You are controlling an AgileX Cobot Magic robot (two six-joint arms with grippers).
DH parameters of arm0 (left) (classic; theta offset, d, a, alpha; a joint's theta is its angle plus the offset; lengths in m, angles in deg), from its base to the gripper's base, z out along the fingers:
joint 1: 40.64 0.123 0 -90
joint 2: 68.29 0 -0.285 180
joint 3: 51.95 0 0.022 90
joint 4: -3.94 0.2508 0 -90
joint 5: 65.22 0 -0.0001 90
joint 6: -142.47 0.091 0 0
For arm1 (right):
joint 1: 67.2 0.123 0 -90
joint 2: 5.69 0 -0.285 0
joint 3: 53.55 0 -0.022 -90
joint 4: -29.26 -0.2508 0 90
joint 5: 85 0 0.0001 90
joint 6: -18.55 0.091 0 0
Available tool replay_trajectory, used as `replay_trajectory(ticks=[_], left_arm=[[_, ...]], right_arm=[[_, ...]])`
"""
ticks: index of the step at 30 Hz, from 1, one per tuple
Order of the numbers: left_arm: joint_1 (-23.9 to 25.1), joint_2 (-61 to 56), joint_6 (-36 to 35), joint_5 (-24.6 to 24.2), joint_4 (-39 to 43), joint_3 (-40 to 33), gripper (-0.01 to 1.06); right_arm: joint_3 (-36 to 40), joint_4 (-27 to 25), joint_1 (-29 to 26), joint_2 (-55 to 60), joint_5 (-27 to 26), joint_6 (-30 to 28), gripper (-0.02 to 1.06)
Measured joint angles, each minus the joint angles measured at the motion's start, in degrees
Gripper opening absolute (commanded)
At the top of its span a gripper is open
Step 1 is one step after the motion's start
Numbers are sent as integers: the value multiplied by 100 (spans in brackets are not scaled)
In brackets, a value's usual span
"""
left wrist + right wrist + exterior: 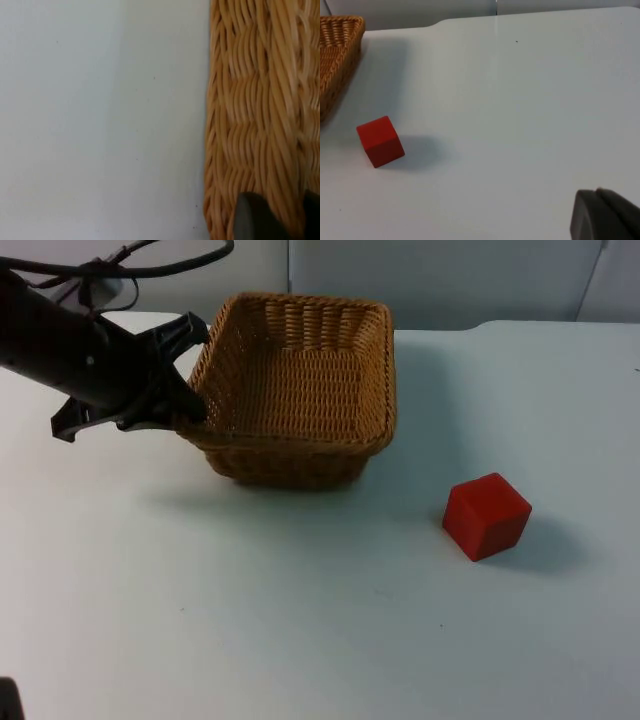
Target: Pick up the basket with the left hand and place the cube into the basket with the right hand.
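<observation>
One wicker basket (300, 390) and one red cube (487, 516) sit on the white table (300, 640), well apart, the cube out to the basket's right. The left gripper (192, 420) is closed on the basket's left rim (fingertips (252, 217) pinch the weave), though the basket seems tilted, possibly lifted. The right gripper (605, 215) waits beyond the cube; it is shut and empty.

tilted wicker basket (300, 390); red cube (487, 516) apart
</observation>
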State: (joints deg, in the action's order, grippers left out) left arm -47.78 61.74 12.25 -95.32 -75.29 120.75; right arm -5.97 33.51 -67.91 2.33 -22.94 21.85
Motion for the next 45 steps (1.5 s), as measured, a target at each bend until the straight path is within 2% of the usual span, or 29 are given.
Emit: replay_trajectory(ticks=[6,10,14,20,24,28,34,39,42,45], left_arm=[[0,9,-47,-321,-35,0,0],[0,13,-198,-933,-8,0,0],[0,13,-332,-1120,118,0,0],[0,-190,-598,-980,521,0,0],[0,-684,-1347,-662,1613,0,0],[22,-1028,-1895,-638,2193,-50,0],[50,-1432,-2075,-456,2353,-515,0],[299,-1726,-2093,-385,2392,-1072,0],[396,-1827,-1992,-362,2353,-1270,0],[435,-2000,-1608,-308,2026,-1549,0]], right_arm=[[0,0,0,0,0,0,0],[0,0,0,0,0,0,0],[0,0,0,0,0,0,0],[0,0,0,0,0,0,0],[0,0,0,0,0,0,0],[0,0,0,0,0,0,0],[0,0,0,0,0,0,0],[0,0,0,0,0,0,0],[0,0,0,0,0,0,0],[0,0,0,0,0,0,0]])
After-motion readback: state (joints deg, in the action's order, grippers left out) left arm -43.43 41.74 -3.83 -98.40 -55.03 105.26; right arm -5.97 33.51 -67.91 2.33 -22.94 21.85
